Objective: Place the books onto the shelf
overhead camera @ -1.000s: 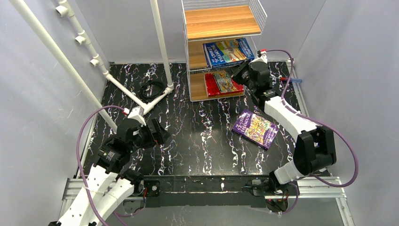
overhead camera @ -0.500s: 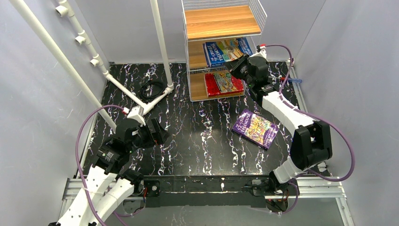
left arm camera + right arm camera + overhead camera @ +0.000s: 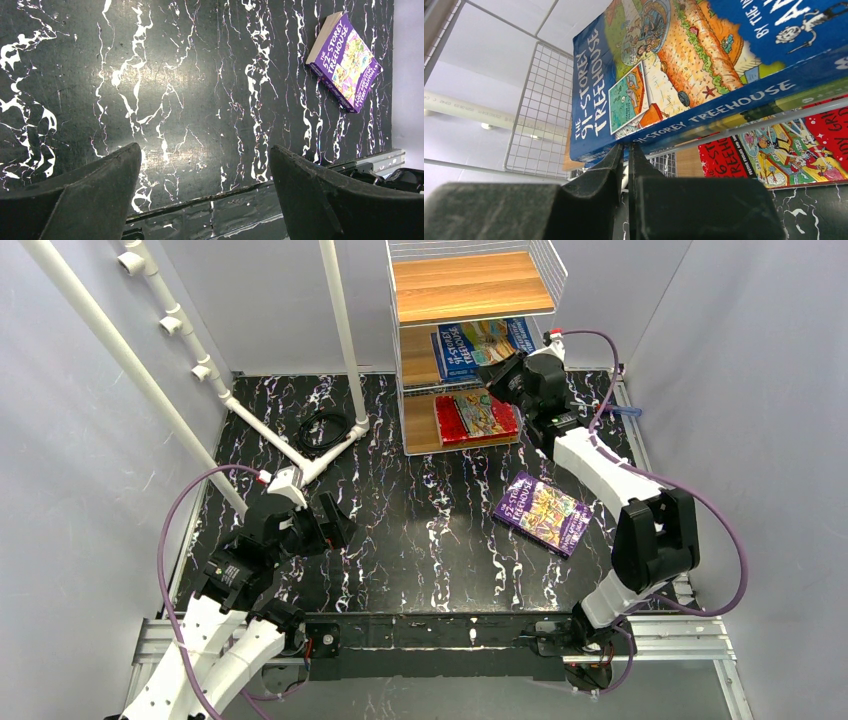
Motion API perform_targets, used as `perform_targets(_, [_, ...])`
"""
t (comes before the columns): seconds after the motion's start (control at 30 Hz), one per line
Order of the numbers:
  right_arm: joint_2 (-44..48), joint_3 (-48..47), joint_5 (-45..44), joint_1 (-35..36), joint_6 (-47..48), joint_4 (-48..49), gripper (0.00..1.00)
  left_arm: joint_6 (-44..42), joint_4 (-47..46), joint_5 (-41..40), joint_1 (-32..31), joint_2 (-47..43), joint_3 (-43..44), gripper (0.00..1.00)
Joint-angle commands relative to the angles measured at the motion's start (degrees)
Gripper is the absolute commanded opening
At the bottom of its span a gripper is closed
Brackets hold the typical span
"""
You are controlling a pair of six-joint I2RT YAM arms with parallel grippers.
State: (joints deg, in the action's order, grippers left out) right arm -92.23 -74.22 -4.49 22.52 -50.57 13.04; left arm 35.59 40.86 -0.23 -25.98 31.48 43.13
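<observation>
The shelf (image 3: 470, 285) is a white wire rack with wooden boards at the table's far side. A blue cartoon book (image 3: 478, 345) lies on its middle board and a red book (image 3: 470, 415) on the bottom board. My right gripper (image 3: 507, 377) is shut, with nothing between its fingers. In the right wrist view its tips (image 3: 625, 147) press against the near edge of the blue book (image 3: 664, 75), above the red book (image 3: 794, 145). A purple book (image 3: 545, 512) lies flat on the table. My left gripper (image 3: 335, 520) hangs open over the table at the left, far from the purple book (image 3: 345, 60).
A white pipe frame (image 3: 200, 370) slants across the left side, its foot near a coiled black cable (image 3: 325, 428). The shelf's wire side panel (image 3: 544, 110) stands just left of the right gripper. Grey walls close in the table on both sides.
My right gripper has pushed forward towards the shelf, and the blue book has slid farther back onto the middle board. The left arm has not moved.
</observation>
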Motion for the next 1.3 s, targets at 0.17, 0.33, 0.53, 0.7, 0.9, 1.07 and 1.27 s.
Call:
perform_targets(0.17, [3.81, 0.23, -0.55, -0.11, 1.61, 0.94, 0.17, -0.50, 0.69, -1.15, 0.24, -0.42, 0.72, 0.98])
perform_targets(0.33, [11.50, 4.21, -1.36, -0.04, 4.47, -2.53, 0.19, -0.79, 0.97, -1.35, 0.30, -0.32, 0.72, 0.98])
perform_targets(0.53, [21.81, 5.51, -15.93, -0.10, 18.15, -24.79, 0.45, -1.36, 0.67, -1.07, 0.26, -0.36, 0.45, 0.98])
perform_targets(0.7, [27.51, 10.71, -27.89, -5.68, 25.07, -39.39, 0.67, 0.98, 0.31, -2.62, 0.28, -0.17, -1.59, 0.98])
perform_targets(0.9, [23.51, 18.70, -1.44, -27.96, 23.26, -40.10, 0.75, 2.91, -1.45, -1.55, 0.30, 1.64, -2.94, 0.98])
perform_targets(1.07, [17.63, 22.63, 4.05, -29.72, 23.37, -33.22, 0.80, 6.34, -3.11, -2.48, 0.26, 1.18, -4.04, 0.98])
perform_targets(1.27, [11.87, 24.17, 7.74, -29.57, 24.60, -27.08, 0.82, 7.79, -3.47, -1.80, 0.29, 1.21, -4.92, 0.98])
